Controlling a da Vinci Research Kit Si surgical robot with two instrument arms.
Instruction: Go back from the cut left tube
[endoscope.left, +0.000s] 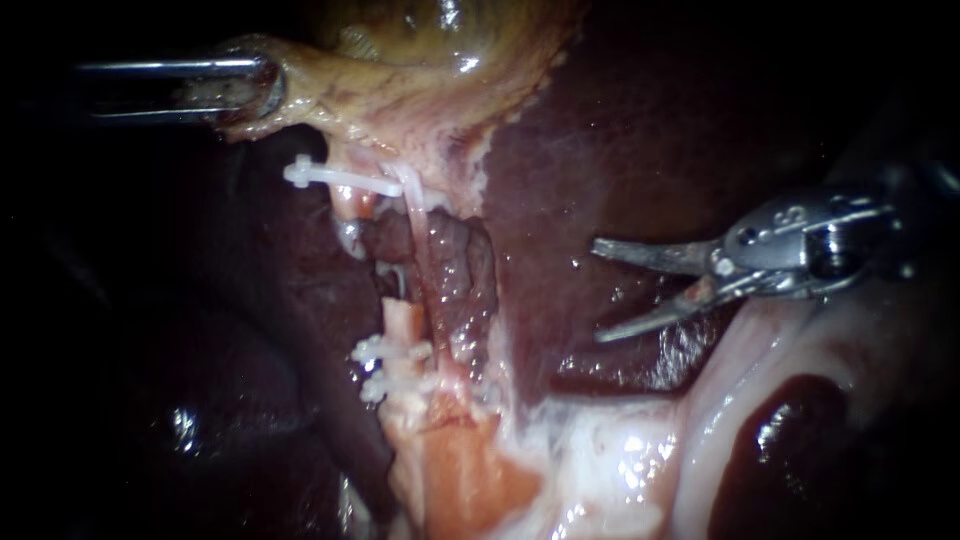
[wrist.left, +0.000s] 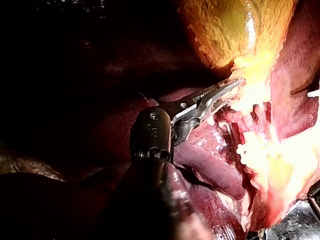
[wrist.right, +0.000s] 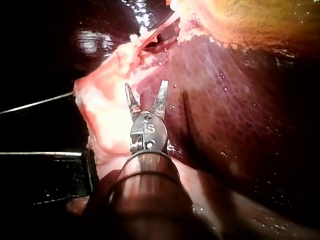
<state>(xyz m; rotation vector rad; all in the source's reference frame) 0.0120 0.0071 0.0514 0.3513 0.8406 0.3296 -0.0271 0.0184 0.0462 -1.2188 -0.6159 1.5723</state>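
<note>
Nearest, our right instrument (endoscope.left: 597, 291) hangs over the liver (endoscope.left: 600, 150) with jaws spread and empty, well apart from the cut left tube (endoscope.left: 402, 322). We judge the retreat largely done, with at most a little more clearance left. Beyond, the tube's stumps stand parted between white clips (endoscope.left: 340, 180). Farthest, our left instrument (endoscope.left: 255, 90) pinches the gallbladder (endoscope.left: 420, 50). We find no labels on tissue or clips.

Bright centre, near-black edges; glare spots on wet liver (endoscope.left: 600, 150), v. strong on gallbladder (wrist.left: 225, 30).
</note>
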